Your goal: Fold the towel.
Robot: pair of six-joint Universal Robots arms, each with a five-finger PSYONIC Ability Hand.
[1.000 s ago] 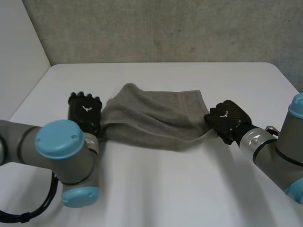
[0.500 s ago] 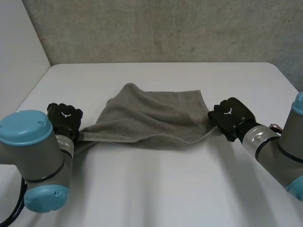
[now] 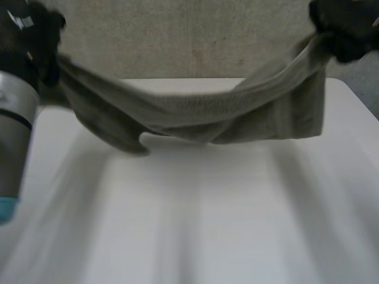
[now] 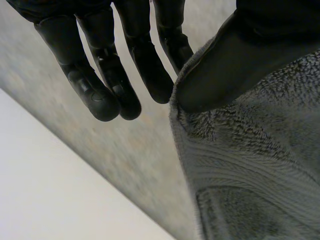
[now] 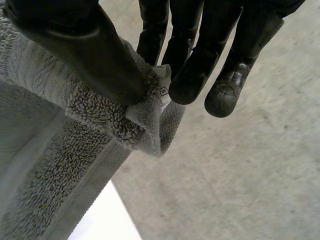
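Note:
The grey towel (image 3: 195,112) hangs in the air above the white table (image 3: 195,225), stretched between my two raised hands and sagging in the middle. My left hand (image 3: 32,35) is up at the left and pinches one end of the towel (image 4: 250,165) between thumb and fingers. At the upper right my right hand (image 3: 343,26) pinches the other end; its thumb and fingers clamp a corner of the towel (image 5: 100,115) with a small white label (image 5: 162,92). A doubled flap hangs below the right hand.
A grey wall (image 3: 177,35) stands behind the table's far edge. My left forearm (image 3: 15,136) rises at the left side of the table.
Both hands have risen from the table with the towel's ends, lifting the towel off the surface. The left hand has closed on its end.

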